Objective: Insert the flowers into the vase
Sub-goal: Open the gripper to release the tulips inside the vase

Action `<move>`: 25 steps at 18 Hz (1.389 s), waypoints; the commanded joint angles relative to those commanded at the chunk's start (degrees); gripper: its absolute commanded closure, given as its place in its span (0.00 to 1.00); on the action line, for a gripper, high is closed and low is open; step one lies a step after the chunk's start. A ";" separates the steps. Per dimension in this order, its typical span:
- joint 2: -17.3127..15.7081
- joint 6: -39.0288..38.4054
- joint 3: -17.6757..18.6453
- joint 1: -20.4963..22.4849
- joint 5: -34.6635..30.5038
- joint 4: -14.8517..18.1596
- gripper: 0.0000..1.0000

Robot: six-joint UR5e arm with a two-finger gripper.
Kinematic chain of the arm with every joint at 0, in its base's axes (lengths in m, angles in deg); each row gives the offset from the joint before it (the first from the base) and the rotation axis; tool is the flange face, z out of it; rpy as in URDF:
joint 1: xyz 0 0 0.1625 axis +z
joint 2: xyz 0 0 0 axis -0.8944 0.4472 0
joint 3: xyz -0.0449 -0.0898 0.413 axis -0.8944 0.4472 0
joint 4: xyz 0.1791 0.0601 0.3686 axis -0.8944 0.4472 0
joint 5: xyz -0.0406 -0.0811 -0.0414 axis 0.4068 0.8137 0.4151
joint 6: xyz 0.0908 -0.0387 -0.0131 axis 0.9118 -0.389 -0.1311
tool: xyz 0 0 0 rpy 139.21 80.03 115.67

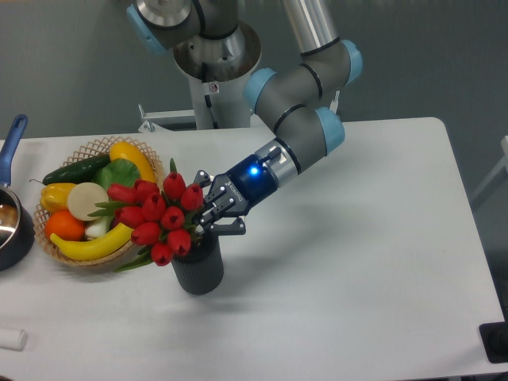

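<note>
The flowers (pixel 159 216), a bunch of red tulip buds with green leaves, lean to the left over the mouth of the vase (pixel 198 268). Their stems run down into the vase's opening. The vase is a short dark ribbed cylinder standing upright on the white table. My gripper (pixel 208 214) is shut on the stems just above the vase's rim, coming in from the right. The lower ends of the stems are hidden inside the vase and behind the buds.
A woven basket (pixel 50 244) of fruit and vegetables stands directly left of the vase, its banana (pixel 91 244) close to the buds. A dark pan with a blue handle (pixel 12 140) is at the left edge. A small white object (pixel 12 339) lies front left.
</note>
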 joint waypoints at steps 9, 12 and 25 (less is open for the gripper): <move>0.79 0.79 0.00 -0.09 -0.09 0.00 0.83; 0.88 1.41 -0.17 -0.09 -0.17 0.00 0.76; 0.70 2.20 -0.09 0.17 -1.93 -0.09 0.49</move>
